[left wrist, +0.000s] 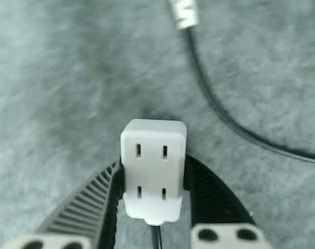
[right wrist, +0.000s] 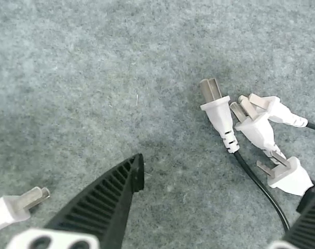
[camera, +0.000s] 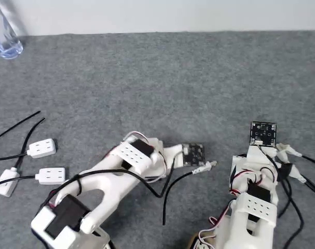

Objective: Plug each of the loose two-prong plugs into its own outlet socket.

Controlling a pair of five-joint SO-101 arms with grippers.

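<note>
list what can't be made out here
- Left wrist view: white plastic outlet block, its black cord leaves the bottom edge; white plug at the top edge, blurred, cropped.
- Right wrist view: white two-prong plug, body cropped by the edge.
- High view: clear plastic bottle, cropped at the corner.

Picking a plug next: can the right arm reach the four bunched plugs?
Likely yes: the right gripper is open beside them and nothing covers the four plugs, though they lie close together.
</note>
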